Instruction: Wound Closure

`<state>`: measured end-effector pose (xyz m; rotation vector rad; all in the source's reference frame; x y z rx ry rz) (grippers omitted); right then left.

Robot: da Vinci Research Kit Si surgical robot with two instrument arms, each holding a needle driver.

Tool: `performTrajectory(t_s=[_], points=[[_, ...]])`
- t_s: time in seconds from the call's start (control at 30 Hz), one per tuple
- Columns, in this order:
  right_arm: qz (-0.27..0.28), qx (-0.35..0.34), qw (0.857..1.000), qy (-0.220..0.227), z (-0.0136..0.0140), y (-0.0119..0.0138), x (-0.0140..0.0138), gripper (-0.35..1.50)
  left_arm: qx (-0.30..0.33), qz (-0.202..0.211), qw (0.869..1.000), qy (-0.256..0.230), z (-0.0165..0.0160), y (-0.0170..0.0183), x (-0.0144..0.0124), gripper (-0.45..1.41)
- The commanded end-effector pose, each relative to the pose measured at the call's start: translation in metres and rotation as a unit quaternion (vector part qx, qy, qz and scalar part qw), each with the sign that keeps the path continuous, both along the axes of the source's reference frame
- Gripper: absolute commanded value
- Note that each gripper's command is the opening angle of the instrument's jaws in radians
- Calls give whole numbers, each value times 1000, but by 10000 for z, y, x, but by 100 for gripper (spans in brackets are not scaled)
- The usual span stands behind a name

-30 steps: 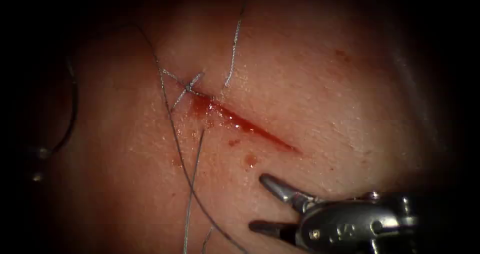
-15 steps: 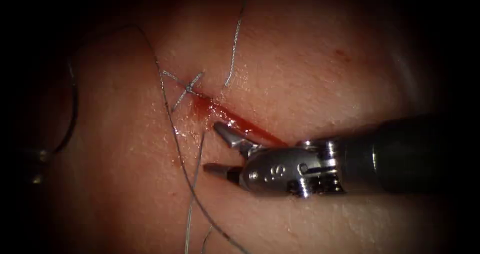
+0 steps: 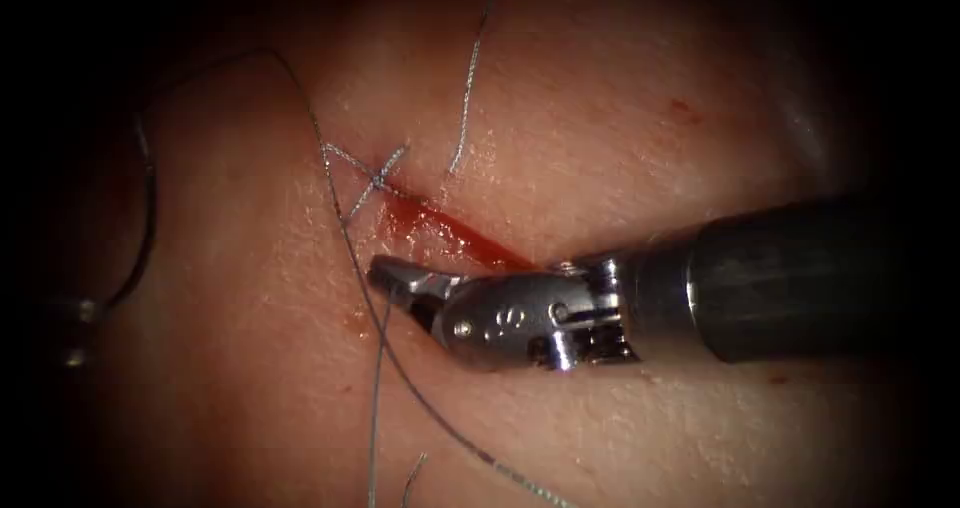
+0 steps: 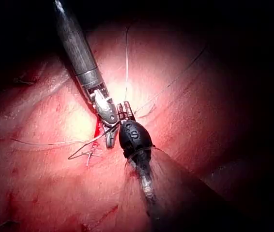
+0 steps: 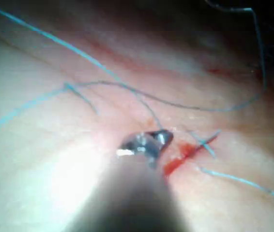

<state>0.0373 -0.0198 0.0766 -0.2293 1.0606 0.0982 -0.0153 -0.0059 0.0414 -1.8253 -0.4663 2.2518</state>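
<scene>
Endoscope overhead, wrists close, sharing cut [image 3: 470,238]

Dark surround beyond a central light pool

The right tool [image 3: 392,278] has bright silver jaws and a silver wrist stamped with small dark marks, behind them a dark grey shaft. Under the jaws the tissue [image 3: 620,138] is pinkish tan, finely stippled with pale glints. Just beyond the tool's tip runs the cut [image 3: 455,233], a glossy red streak of red fluid. At its far end sits a pale grey knot [image 3: 377,175]; the thread [image 3: 372,408] crossing the tip is dull grey.
</scene>
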Motion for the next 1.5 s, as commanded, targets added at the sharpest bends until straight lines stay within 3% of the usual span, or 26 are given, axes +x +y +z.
performTrajectory(t_s=[0.03,0.43,0.67,1.5], points=[[-7,3,1000,0,-1,-13,1,-35,1,1,1000,-1,6,-5,-5,-45],[-33,6,999,11,-40,-59,8,-35,1,1,1000,-1,6,-5,-5,-45],[-33,6,999,10,-41,-59,7,-35,1,1,1000,-1,5,-5,-5,-45],[-66,11,998,10,-58,-94,13,-35,1,2,1000,0,5,-5,-4,-45]])
